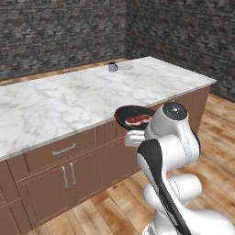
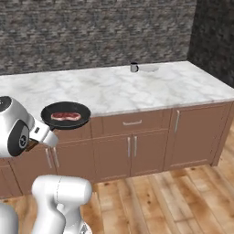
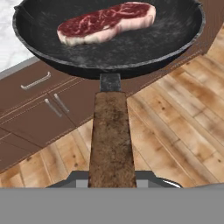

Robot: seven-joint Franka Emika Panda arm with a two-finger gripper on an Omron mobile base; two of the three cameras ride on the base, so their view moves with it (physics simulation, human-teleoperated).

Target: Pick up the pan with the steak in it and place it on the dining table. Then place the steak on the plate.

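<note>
Rendered kitchen, three views of one moment. The black pan [image 3: 109, 39] is being carried in the air by its straight brown wooden handle [image 3: 111, 140], which is running down to the pincer [image 3: 112, 177] at the bottom of the hand view; the pincer is pinching the handle near its free end. In the left base view the pan [image 1: 133, 117] is hovering just in front of the edge of the marble tabletop [image 1: 69, 101], level with the rim of the top and above the brown cabinet fronts [image 1: 69, 170], with the white arm [image 1: 170, 137] in front of it to the right. In the right base view the pan [image 2: 65, 115] is sitting out from the arm's wrist [image 2: 43, 133], again at the near edge of the tabletop [image 2: 114, 87].

The steak [image 3: 107, 22], red-pink with white fat along one side, is lying flat inside the pan, toward the far part of its floor as the hand view is showing it; it is also appearing in the left base view [image 1: 138, 120] and the right base view [image 2: 65, 116].

Across the tabletop, well apart from the pan, a small dark grey mug [image 1: 112, 67] is standing upright, and a pale round plate [image 1: 126, 66] is lying just beside it, faint against the marble. The same pair is showing in the right base view, the mug [image 2: 134, 67] with the plate [image 2: 148, 68] next to it. Wood-plank flooring [image 3: 183, 131] is lying below the pan.
</note>
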